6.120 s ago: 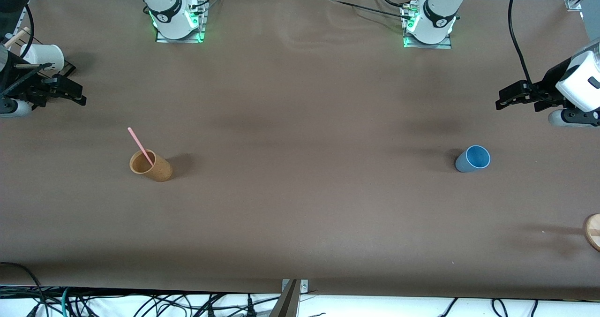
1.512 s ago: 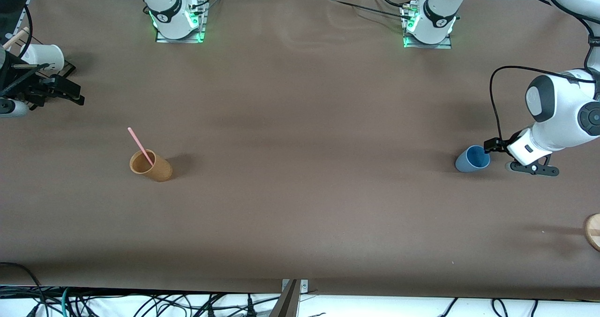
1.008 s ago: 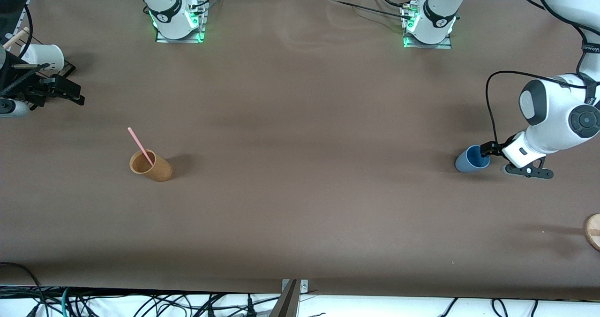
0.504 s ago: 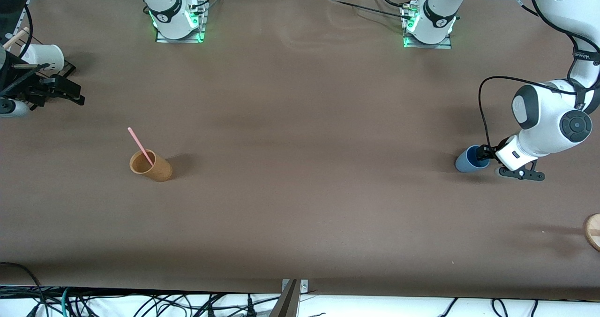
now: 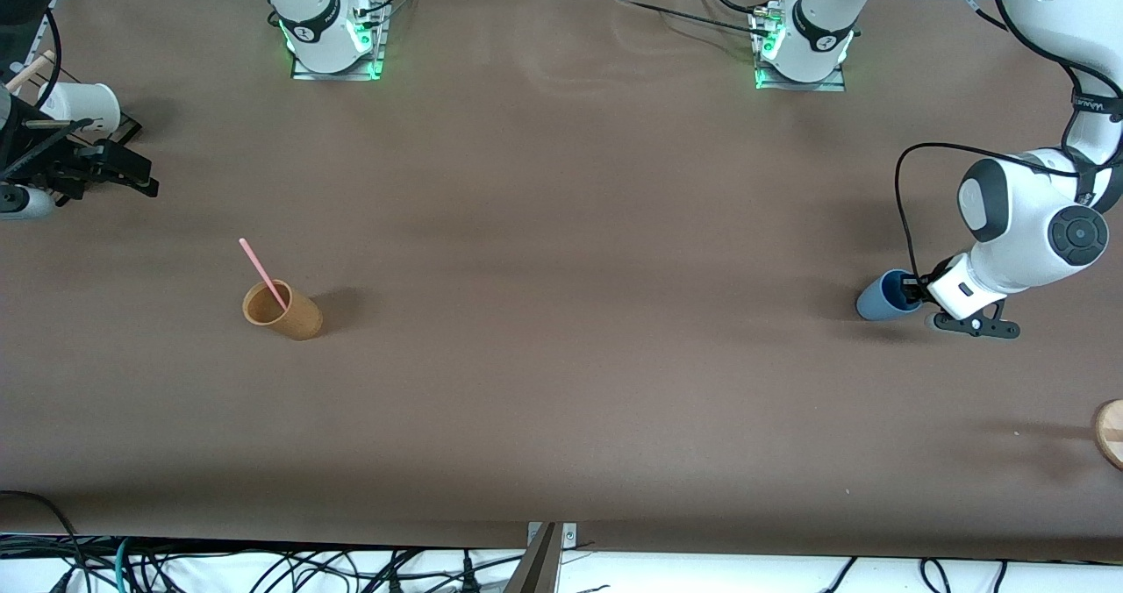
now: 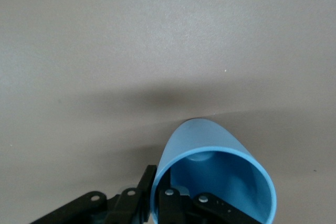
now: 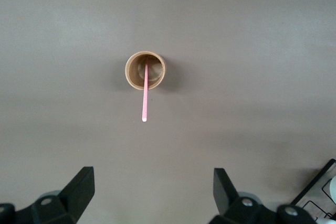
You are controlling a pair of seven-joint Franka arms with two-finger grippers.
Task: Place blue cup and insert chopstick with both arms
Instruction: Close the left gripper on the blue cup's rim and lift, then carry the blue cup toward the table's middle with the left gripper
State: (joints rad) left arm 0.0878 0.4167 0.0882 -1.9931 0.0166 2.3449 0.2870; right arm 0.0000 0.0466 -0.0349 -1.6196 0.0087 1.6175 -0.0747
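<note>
Fingers [image 6: 181, 203] of the left gripper [image 5: 912, 293] straddle the rim of the blue cup [image 5: 882, 296] at the right of the front frame — one inside the mouth, one outside the wall, apparently closed on the wall. Wrist view shows the cup [image 6: 215, 174] upright, mouth toward the camera, so I'd judge a rim pinch made for carrying it across the desk [image 5: 561, 382]. Right gripper [image 5: 114, 167] waits at the upper left of the front frame, over the desk edge, fingers [image 7: 79, 187] spread wide, holding nothing — parked until the cup is set down, probably. Chopstick [image 5: 261, 272] leans in the tan cup [image 5: 282, 310] at left centre, well apart from both grippers; it shows upper centre in the right wrist view [image 7: 144, 95].
</note>
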